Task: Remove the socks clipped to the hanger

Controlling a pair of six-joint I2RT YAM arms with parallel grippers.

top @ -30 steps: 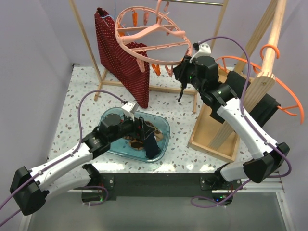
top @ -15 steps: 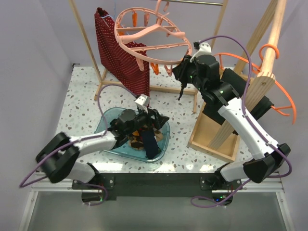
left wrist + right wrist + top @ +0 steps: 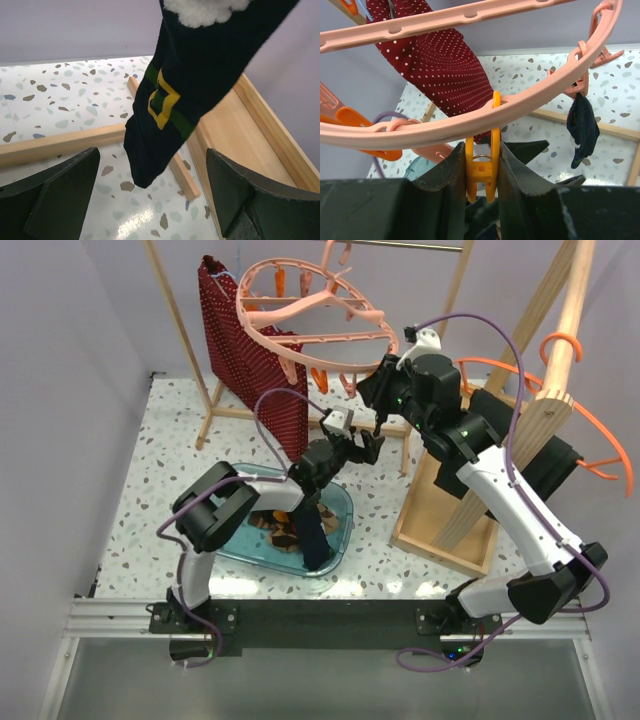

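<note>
The salmon-pink round hanger (image 3: 312, 318) hangs from the rack; its ring also crosses the right wrist view (image 3: 470, 122). My right gripper (image 3: 385, 390) is shut on an orange peg (image 3: 483, 170) on that ring. A dark navy sock (image 3: 170, 95) with a green band, yellow buckle and white fluff hangs down; it also shows in the top view (image 3: 379, 426) and the right wrist view (image 3: 582, 130), clipped to a pink peg. My left gripper (image 3: 365, 446) is open, its fingers (image 3: 55, 200) either side of and just below the sock's toe, not touching. Other socks (image 3: 290, 530) lie in the tub.
A blue plastic tub (image 3: 340, 502) sits at the table's front centre. A red white-dotted garment (image 3: 255, 360) hangs at the back left. A wooden tray (image 3: 430, 530), black cloth (image 3: 525, 445) and thin orange hanger (image 3: 600, 455) stand at the right by the wooden rack post.
My left gripper has left the tub and swung toward the back and right to under the hanging navy sock. A dark sock stays draped in the tub. My right gripper has held still on the peg.
</note>
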